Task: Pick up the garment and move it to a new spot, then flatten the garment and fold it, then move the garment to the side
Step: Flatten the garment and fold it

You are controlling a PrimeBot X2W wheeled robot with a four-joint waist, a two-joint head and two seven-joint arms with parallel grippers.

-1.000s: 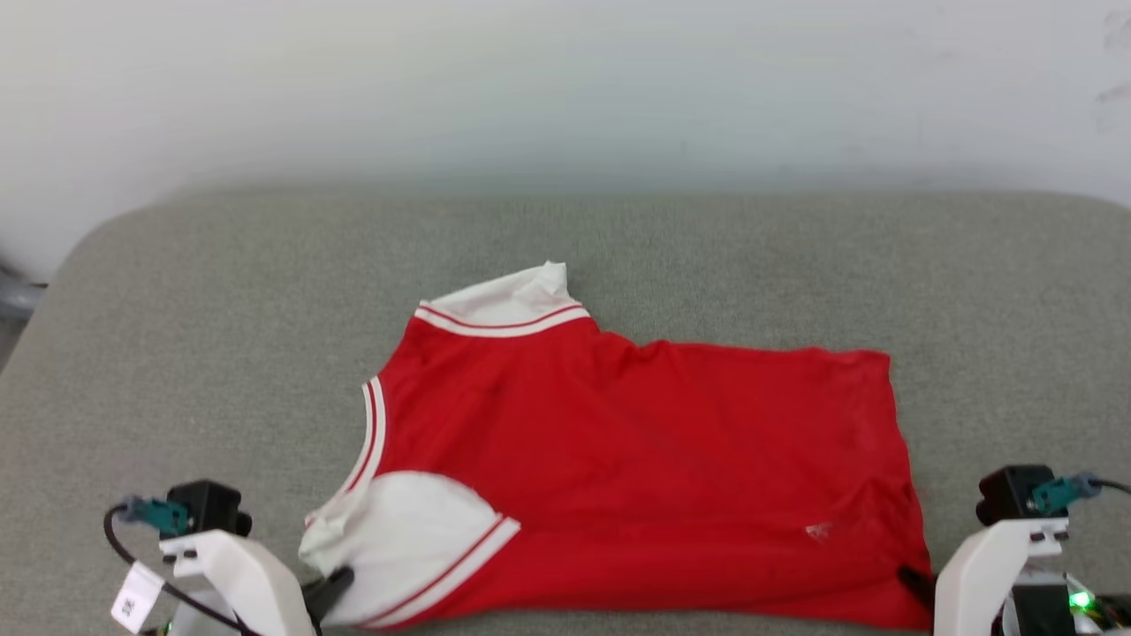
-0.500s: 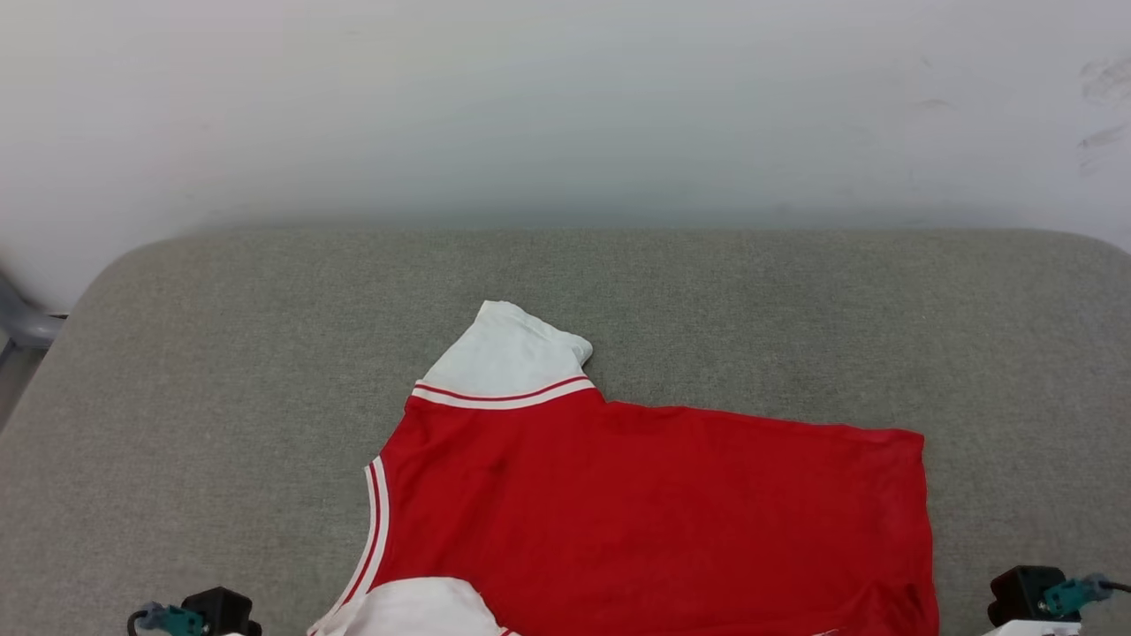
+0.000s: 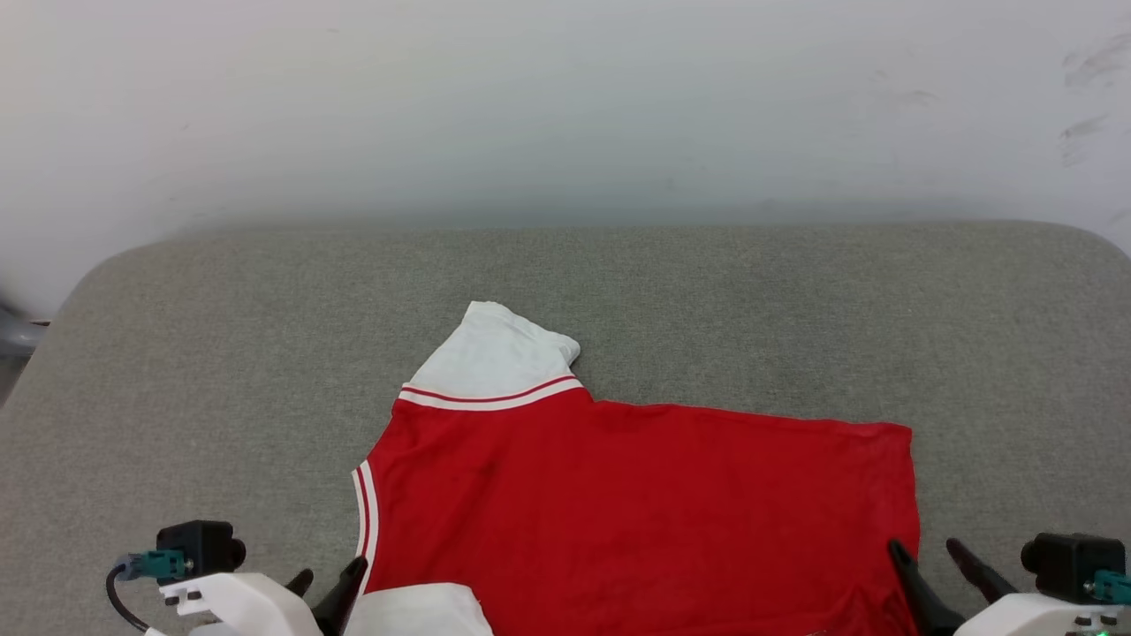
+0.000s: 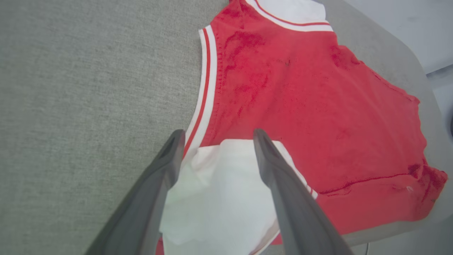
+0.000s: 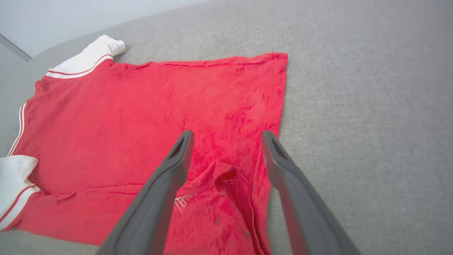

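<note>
Starting at the left tool (image 4: pixel 218 132): spread wide, gripping nothing, dark fingers (image 4: pixel 159 184) straddling the folded-over near white sleeve (image 4: pixel 219 191) of the garment (image 3: pixel 636 495); contact with the cloth impossible to judge. Same at the right tool (image 5: pixel 227 134): spread wide, empty, fingers either side of a small rucked fold (image 5: pixel 226 180) at the near right corner of the red hem.

Between the two, the garment lying flat on the table (image 3: pixel 221 353), close to its near edge, plain red side up. Neck end with red-white striped trim (image 3: pixel 364 503) toward the robot's left, hem toward the right. Far white sleeve (image 3: pixel 499 362) sticking out toward the back, a striped band where it meets the red. Over the red near the left tool, just the garment's own folded sleeve.

Around the garment, grey woven covering, slightly padded in look, rounded at the far corners. Beyond the table, a plain pale wall (image 3: pixel 565 106) with a few dark scuffs (image 3: pixel 1091 62) at upper right. At the far left edge of the head view, a grey object (image 3: pixel 13 331), too cut off to identify.
</note>
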